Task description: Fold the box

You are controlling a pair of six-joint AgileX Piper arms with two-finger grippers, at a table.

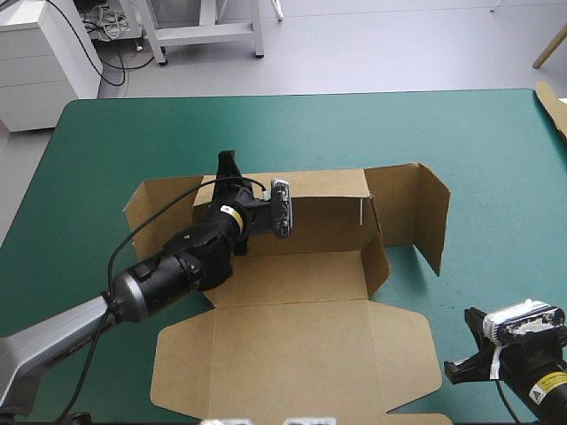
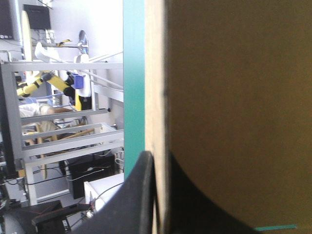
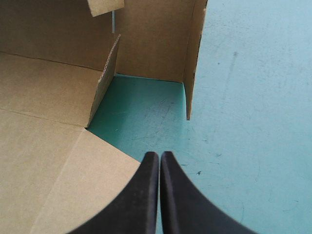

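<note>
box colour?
The box is plain brown; the high view shows it best.

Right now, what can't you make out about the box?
Left wrist view: the wall clamped in the left gripper hides the rest of the box.
High view: the left arm covers that grip point.
High view: board at the table's right edge, cut off by the picture's edge.

the box (image 1: 292, 336) lies mid table (image 1: 354, 124), lid flat toward the near edge, walls raised behind it and at its right. the left gripper (image 2: 157, 161) is at the far left wall, which stands between its fingers. the right gripper (image 3: 160, 155) is just right of the lid. a board (image 1: 554, 106) lies at the table's right edge.
</note>
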